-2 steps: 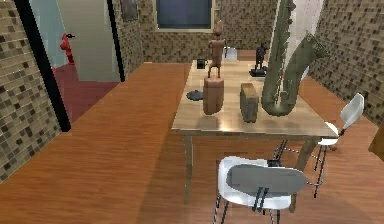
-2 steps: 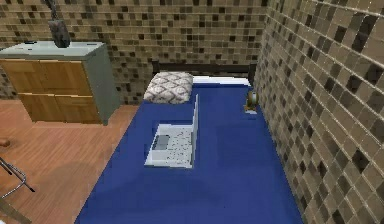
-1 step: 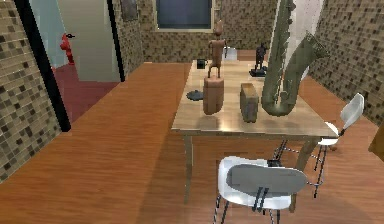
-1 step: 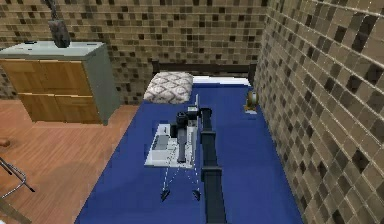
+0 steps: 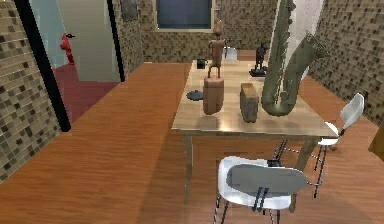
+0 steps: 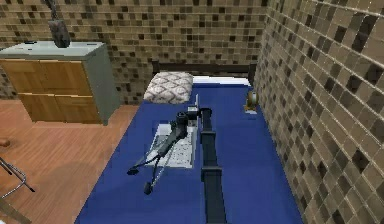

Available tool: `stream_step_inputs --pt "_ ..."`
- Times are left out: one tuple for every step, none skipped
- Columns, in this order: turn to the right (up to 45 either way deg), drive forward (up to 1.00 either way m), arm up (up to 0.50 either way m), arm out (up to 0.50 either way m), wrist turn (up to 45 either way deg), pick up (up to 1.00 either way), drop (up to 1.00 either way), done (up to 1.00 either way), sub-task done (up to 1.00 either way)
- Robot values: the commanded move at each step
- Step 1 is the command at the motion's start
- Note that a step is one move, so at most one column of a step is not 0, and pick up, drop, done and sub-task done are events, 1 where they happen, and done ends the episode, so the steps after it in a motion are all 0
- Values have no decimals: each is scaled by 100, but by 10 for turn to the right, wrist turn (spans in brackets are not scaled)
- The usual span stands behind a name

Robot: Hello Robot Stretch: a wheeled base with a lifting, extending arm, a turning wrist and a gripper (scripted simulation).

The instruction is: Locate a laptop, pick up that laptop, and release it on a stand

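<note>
Parked beside a blue bed [image 6: 245, 165], arm [image 6: 211, 175] stretched out across the cover. Gripper [image 6: 143, 178] at a flat grey laptop [image 6: 163, 140] lying mid-bed, nearer than the pillow [image 6: 168, 86]; cannot tell whether holding anything. Wooden dresser [image 6: 60, 85] at far left. Ahead, a tabletop [image 5: 225, 123] carrying a brown statue [image 5: 214, 85], with a white chair [image 5: 262, 180] at its near end.
</note>
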Motion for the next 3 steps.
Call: stream_step_inputs --pt "0 0 0 0 450 0 0 0 0" --pt "0 0 0 0 450 0 0 0 0" --pt "0 0 0 0 450 0 0 0 0"
